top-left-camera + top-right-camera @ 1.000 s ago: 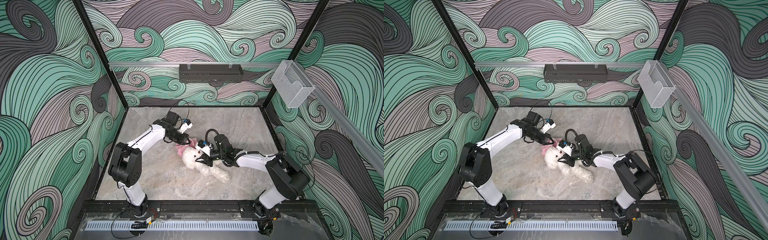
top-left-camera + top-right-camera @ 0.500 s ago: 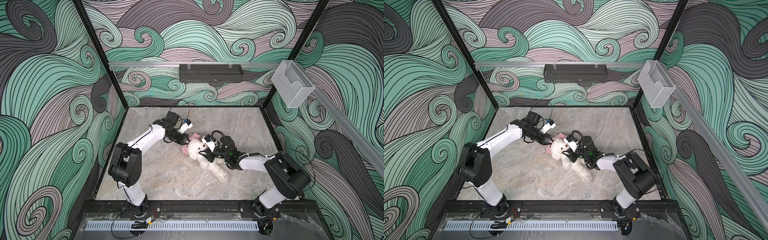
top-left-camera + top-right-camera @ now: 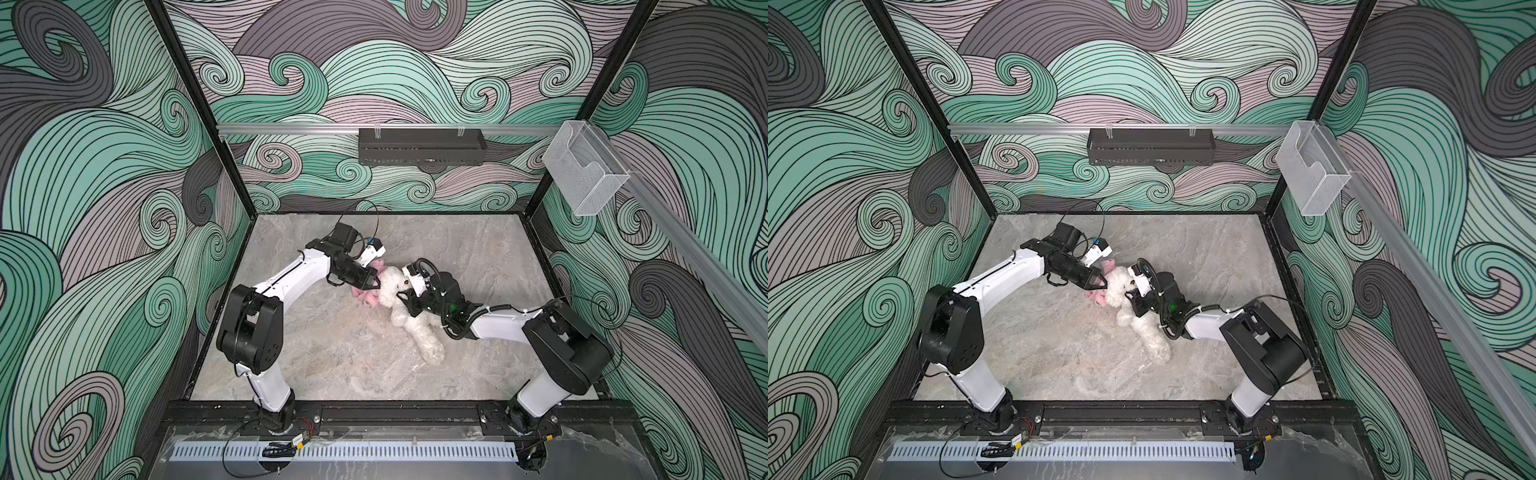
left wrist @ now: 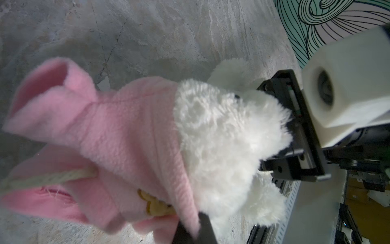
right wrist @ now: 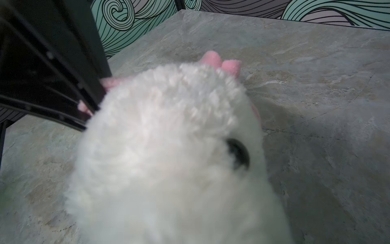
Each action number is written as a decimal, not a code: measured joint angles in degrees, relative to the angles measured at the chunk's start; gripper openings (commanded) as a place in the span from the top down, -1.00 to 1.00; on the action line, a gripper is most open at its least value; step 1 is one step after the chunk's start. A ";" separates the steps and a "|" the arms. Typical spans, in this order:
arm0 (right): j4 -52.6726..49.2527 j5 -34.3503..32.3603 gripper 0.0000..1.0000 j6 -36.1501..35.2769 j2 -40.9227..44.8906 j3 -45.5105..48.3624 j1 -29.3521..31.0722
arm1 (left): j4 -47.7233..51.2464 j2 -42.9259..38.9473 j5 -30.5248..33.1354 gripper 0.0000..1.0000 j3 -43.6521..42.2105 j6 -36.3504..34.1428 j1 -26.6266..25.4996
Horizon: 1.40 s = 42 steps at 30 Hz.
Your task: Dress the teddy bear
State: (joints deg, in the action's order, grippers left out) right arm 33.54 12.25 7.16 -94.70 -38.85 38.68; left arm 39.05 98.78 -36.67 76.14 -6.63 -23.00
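The task was judged to be at an early stage. The teddy bear (image 3: 415, 328) was seen lying on the table (image 3: 332, 365) near its middle, between the two arms, with its head turned toward the left gripper (image 3: 372, 285) and its legs stretched toward the front edge. The pink shirt (image 4: 105, 126) was bunched against the crown of the head. In the left wrist view its hem was drawn only over the top and back of the head, while the face was left uncovered. In the right wrist view a dark eye was plainly shown, and only small bits of pink were visible beyond the white fur. The left gripper's jaws were closed together on a fold of the shirt's edge, the cloth being pinched between the two dark fingers (image 4: 207, 229). The right gripper (image 3: 405, 297) was set at the bear's neck with fur pressed between its jaws, so a clamp on the bear was judged likely, though the contact itself was partly hidden. The torso, arms and legs were bare in both top views. The head had yet to be passed fully through, the arms fed into the sleeves, and the shirt pulled down over the body.
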 measured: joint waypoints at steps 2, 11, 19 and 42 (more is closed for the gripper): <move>0.22 -0.83 1.00 0.52 -1.03 -0.42 0.55 | -0.50 0.00 0.00 1.00 -0.11 1.31 0.00; 6.08 0.35 1.00 1.01 -6.19 -0.50 0.85 | -6.32 0.00 -0.02 0.97 -2.58 10.27 -0.02; 10.95 1.81 1.00 1.81 -9.18 -0.57 0.85 | -11.89 -0.24 -0.42 0.90 -3.67 16.85 -0.02; 23.61 4.46 1.00 4.37 -14.27 0.66 1.03 | -21.70 -2.60 -5.60 0.33 -8.59 24.39 -2.43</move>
State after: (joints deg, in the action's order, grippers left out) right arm 57.14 16.71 11.53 -108.97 -38.20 39.70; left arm 17.34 96.18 -42.26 67.55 17.76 -25.43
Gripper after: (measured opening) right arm 0.169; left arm 0.310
